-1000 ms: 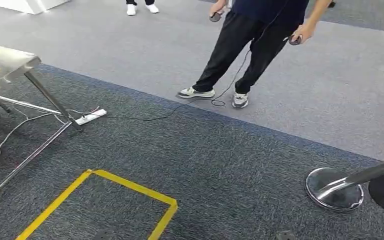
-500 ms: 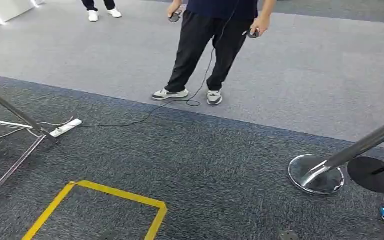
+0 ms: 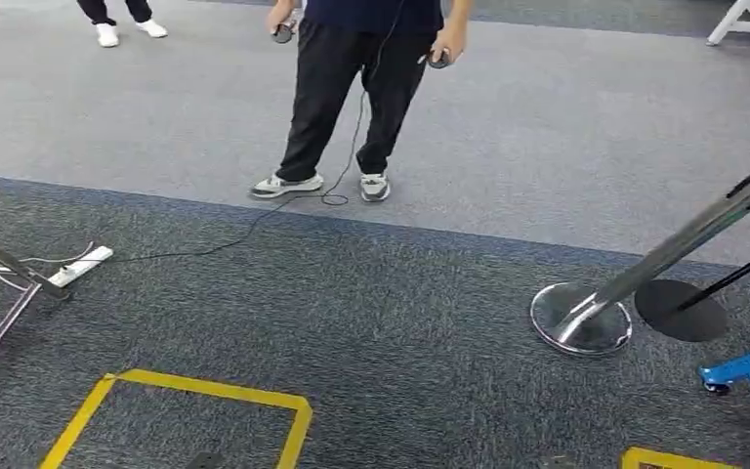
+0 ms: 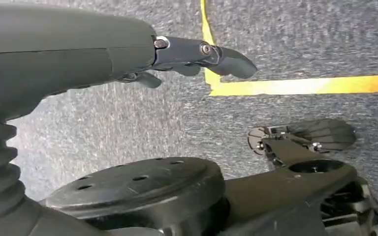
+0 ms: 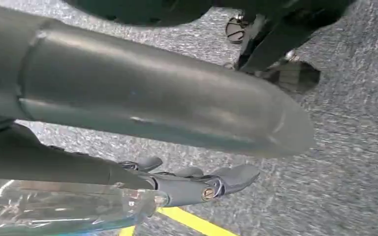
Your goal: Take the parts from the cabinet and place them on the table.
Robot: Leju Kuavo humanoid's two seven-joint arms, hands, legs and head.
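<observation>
We have a clear bag [image 5: 64, 209] against the right hand [image 5: 187, 184], whose fingers are extended; left hand [image 4: 197, 54] fingers loose, holding nothing. Walk steadily, well apart from the metal post [image 3: 645, 274].

Left hand [image 4: 197, 56]: grey ribbed-cuffed hand, hanging, dark fingers extended, holding nothing.
Right hand [image 5: 197, 182]: hanging, fingers extended alongside a clear plastic-wrapped item; grip cannot be determined.

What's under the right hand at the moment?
Under the right hand there is grey carpet with a strip of yellow tape. A clear, shiny thing lies against the hand; the arm covers the rest.
</observation>
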